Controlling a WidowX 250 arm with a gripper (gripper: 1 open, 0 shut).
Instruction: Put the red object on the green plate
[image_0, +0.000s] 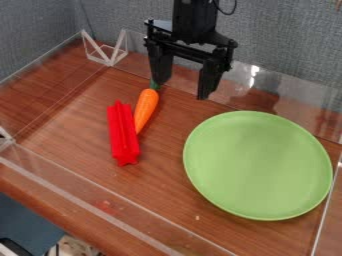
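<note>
The red object is a long, narrow ridged bar lying flat on the wooden table, left of centre. An orange carrot with a green top lies just right of it, nearly touching its upper end. The green plate is a large round light-green disc at the right, with nothing on it. My gripper hangs above the table behind the carrot, fingers pointing down and spread wide, open with nothing between them. It is apart from the red bar, up and to its right.
Clear plastic walls edge the wooden table along the front, left and right. A white wire stand sits at the back left near the grey backdrop.
</note>
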